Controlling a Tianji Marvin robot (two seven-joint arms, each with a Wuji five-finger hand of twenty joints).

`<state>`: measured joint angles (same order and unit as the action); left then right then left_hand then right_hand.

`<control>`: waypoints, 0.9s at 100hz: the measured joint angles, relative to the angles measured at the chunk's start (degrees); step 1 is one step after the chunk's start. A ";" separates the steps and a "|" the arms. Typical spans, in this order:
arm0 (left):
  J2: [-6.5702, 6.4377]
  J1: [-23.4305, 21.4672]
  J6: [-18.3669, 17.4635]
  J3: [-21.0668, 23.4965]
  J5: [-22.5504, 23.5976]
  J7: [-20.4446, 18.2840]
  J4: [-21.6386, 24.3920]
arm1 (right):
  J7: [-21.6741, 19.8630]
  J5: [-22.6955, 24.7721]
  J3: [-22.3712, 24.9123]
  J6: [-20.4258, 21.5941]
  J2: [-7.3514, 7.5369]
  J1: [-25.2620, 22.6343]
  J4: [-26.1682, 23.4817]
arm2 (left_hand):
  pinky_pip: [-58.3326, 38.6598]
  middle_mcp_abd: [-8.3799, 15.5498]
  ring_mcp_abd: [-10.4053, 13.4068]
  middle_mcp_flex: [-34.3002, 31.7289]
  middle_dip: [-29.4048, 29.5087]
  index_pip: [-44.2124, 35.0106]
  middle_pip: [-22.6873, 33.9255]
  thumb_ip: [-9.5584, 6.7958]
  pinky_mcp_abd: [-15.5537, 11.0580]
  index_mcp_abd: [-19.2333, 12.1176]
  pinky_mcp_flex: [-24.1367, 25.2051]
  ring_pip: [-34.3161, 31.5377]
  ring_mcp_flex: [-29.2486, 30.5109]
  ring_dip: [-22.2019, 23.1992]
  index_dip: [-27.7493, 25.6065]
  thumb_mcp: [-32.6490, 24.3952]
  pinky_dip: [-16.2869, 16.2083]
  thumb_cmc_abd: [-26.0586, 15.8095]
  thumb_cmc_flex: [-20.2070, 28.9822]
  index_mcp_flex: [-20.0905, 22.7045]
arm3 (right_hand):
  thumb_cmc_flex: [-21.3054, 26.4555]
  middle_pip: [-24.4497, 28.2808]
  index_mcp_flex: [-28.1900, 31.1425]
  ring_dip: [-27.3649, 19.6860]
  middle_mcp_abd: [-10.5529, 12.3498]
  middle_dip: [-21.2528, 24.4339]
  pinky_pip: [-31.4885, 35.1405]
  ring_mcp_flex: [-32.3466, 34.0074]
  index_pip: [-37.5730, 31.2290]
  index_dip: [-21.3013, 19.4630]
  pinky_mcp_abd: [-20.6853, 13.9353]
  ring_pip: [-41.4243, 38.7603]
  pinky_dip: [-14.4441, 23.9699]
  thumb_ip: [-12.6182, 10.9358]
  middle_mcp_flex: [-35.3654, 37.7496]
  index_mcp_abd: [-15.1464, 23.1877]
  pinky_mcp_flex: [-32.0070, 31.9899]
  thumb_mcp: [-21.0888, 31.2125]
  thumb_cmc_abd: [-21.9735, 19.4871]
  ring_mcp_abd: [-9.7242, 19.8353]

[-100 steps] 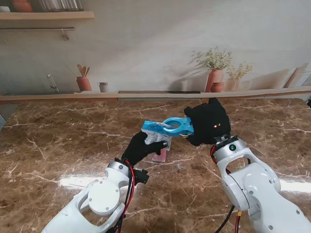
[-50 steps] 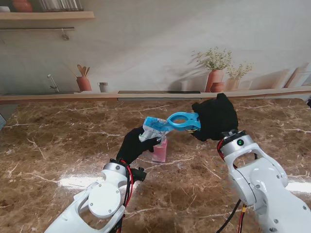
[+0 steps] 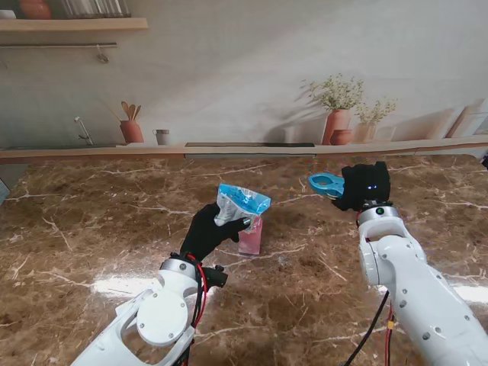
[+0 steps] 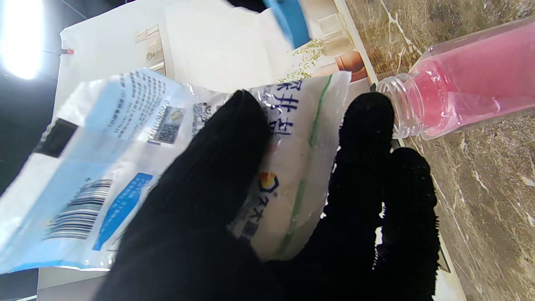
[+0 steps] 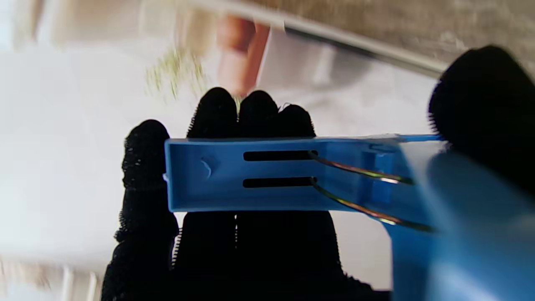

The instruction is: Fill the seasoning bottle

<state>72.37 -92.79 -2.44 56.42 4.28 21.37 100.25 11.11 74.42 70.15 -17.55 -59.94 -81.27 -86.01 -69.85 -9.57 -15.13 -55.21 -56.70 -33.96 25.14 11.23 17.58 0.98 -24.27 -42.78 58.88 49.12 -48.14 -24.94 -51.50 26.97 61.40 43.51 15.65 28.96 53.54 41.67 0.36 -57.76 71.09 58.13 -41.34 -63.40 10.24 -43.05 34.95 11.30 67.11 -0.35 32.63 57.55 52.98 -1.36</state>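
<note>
- Fingers (image 4: 217, 167) of the left hand (image 3: 207, 232) are seen wrapped round the seasoning bag (image 3: 236, 204), thumb on one face and the others behind, so the bag is held raised just over the bottle (image 3: 250, 235).
- Fingers (image 5: 250, 117) of the right hand (image 3: 364, 187) are closed on the blue clip (image 3: 326, 182), which is carried well apart from the bag, off to the right over the table (image 3: 91, 229).
- The bottle stands on the marble just beyond the left hand; pink contents are seen through its clear wall and its threaded neck is uncapped in the left wrist view.
- Spillage is judged the main risk: the bag is soft film, and if it is tipped before its mouth is lined up with the narrow neck, seasoning could be scattered on the table.
- The bottle could be knocked over, since the left fingers lie very close to its neck and nothing is steadying it.
- A sudden rush could be caused if the bag is squeezed hard while tilted.
- The clip could be dropped if the right grip is slackened in transit.
- Whether the bag's mouth is fully open cannot be told; its upper edge is crumpled in the stand view and cut off in the wrist view.
- How full the bottle is cannot be judged precisely.
- The right wrist view is blurred, and the clip's jaw end is out of focus.
</note>
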 measured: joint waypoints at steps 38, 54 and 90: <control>-0.12 -0.78 -0.75 -0.07 0.27 0.62 0.56 | 2.68 -7.54 -10.81 -5.22 0.17 7.78 20.87 | 0.00 -0.05 0.00 -0.01 0.26 -0.23 0.01 0.01 0.00 0.01 -0.02 0.00 0.23 -0.42 -0.01 -0.04 0.00 0.02 0.00 0.00 | 0.00 2.83 -1.36 0.01 -0.01 0.49 0.06 -0.84 -1.03 0.42 -2.11 -0.97 -0.58 -0.01 -1.83 -0.15 -1.97 0.00 -0.97 0.00; 0.02 -0.89 -0.92 -0.16 0.44 1.36 0.53 | 1.04 -11.66 -12.50 -6.06 0.08 8.72 24.24 | 0.00 -0.10 0.00 -0.32 0.73 -0.37 0.01 0.01 0.00 0.03 -0.02 0.00 0.23 -0.66 0.13 -0.05 0.00 0.02 0.00 0.00 | 0.64 4.70 -5.22 0.01 0.07 0.64 -1.59 -3.27 -3.55 6.34 -2.96 -1.46 0.04 2.28 -4.51 -0.16 -4.22 1.47 -1.19 0.00; 0.16 -1.29 -0.32 -0.14 0.77 2.11 0.59 | -2.83 -15.56 -9.26 -8.65 -1.16 5.87 21.53 | -0.01 -0.12 0.00 -0.50 0.77 -0.67 0.01 0.02 0.00 0.04 -0.02 0.00 0.23 -0.73 0.35 -0.07 0.00 0.04 -0.08 0.00 | -3.01 5.24 -27.54 -4.67 5.62 14.16 -17.61 -20.16 11.29 13.85 -6.70 6.13 0.05 -3.77 -30.03 3.10 -16.92 -0.59 -16.41 3.20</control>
<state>72.53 -94.08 -2.75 56.28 5.05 23.49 100.84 8.28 58.86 60.89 -26.19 -61.11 -75.40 -64.48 -69.86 -9.69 -15.13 -55.71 -55.93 -34.63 25.15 11.24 17.58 1.02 -24.29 -42.78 59.11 48.39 -47.78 -25.01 -51.50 27.00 61.32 43.51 12.64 34.20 26.00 37.00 5.98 -43.60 53.48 37.97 -30.05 -49.54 3.53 -36.93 35.00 7.53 37.08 2.74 15.71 56.96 36.57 1.84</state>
